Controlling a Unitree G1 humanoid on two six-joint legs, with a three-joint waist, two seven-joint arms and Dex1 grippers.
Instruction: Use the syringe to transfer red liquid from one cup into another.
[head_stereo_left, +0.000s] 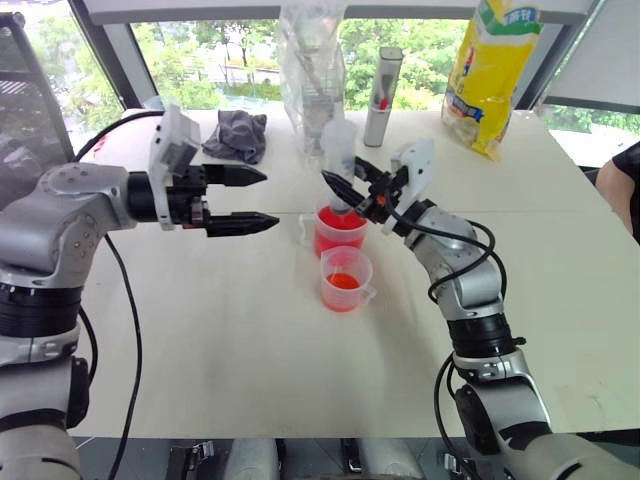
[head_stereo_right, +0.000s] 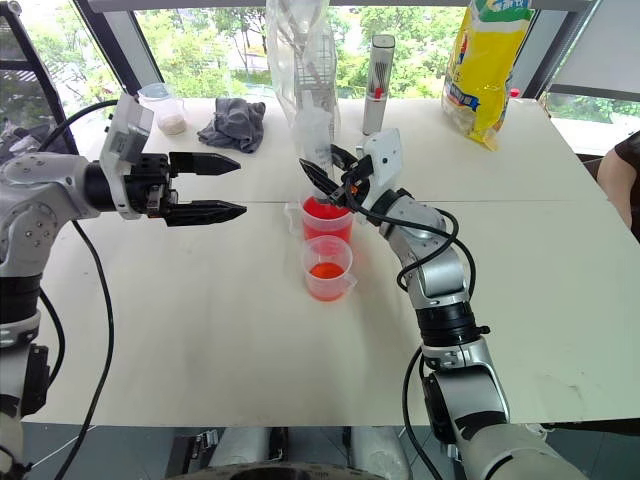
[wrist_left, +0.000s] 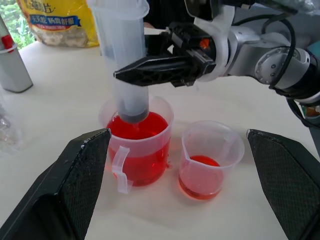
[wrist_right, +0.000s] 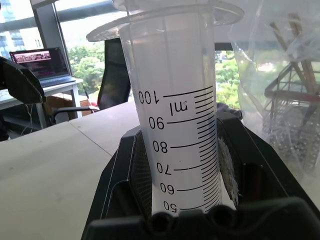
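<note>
Two small clear plastic cups stand side by side on the white bench, both lipped and see-through: the fuller cup (wrist_left: 137, 142), with a little side handle, holds a deep pool of bright red liquid (wrist_left: 134, 131), and the second cup (wrist_left: 209, 162) just beside it, on the side nearer the robot, has only a shallow red layer at its bottom. One big clear syringe (wrist_left: 126, 55), a smooth plastic tube with printed black scale marks and a wide flange at the top, stands upright over the fuller cup with its dark lower end right at the liquid's surface. The right hand (head_stereo_left: 350, 192) is clamped tight on the syringe barrel, its two black ribbed fingers pressing either side. The left hand (head_stereo_left: 258, 200) hovers beside the fuller cup, well apart from it, its two pointed black fingers spread wide and holding nothing. Behind the fuller cup are one crumpled grey cloth (head_stereo_left: 237, 134), one grey metal cylinder (head_stereo_left: 382, 96), one crinkled clear plastic bag (head_stereo_left: 310, 62) and one glossy yellow bag (head_stereo_left: 492, 72).
</note>
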